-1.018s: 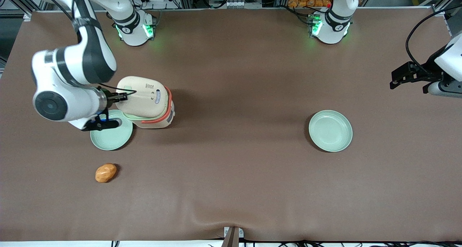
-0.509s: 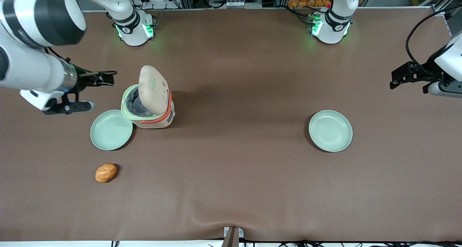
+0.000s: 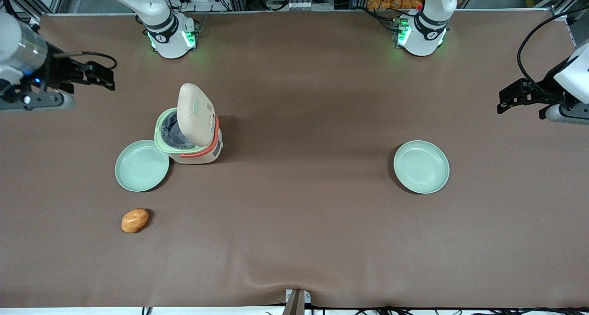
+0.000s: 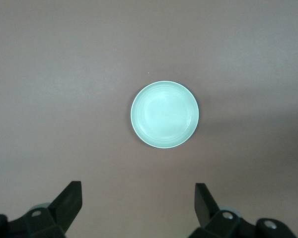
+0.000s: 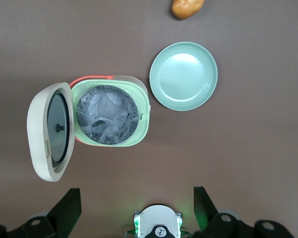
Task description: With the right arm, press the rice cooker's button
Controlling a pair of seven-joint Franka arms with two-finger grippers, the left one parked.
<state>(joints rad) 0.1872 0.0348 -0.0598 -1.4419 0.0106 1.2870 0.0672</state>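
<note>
One lid, swung fully up on its hinge, says most of it: the rice cooker (image 3: 188, 138) stands on the brown counter (image 3: 322, 241) with its pale green inner rim (image 5: 143, 111) exposed and the dark pot (image 5: 107, 115) open to view, holding what looks like crumpled grey film or foil (hard to be sure). The button (image 5: 144, 115) appears as a small tab on that green rim, on the edge away from the hinge. With the cream lid (image 3: 195, 113) standing upright, the press looks done, and nothing seems left but for the arm to clear off.

Touching or just beside the cooker, nearer the front camera, lies a green plate (image 3: 141, 165); nearer again, a small orange-brown potato-like thing (image 3: 135, 220). A second green plate (image 3: 421, 166) sits well apart toward the parked arm's end.

The right arm (image 3: 18, 53) holds its gripper (image 5: 136, 206) high, well apart from the cooker, at the working arm's end, fingers (image 5: 67, 208) spread wide and grasping nothing.
</note>
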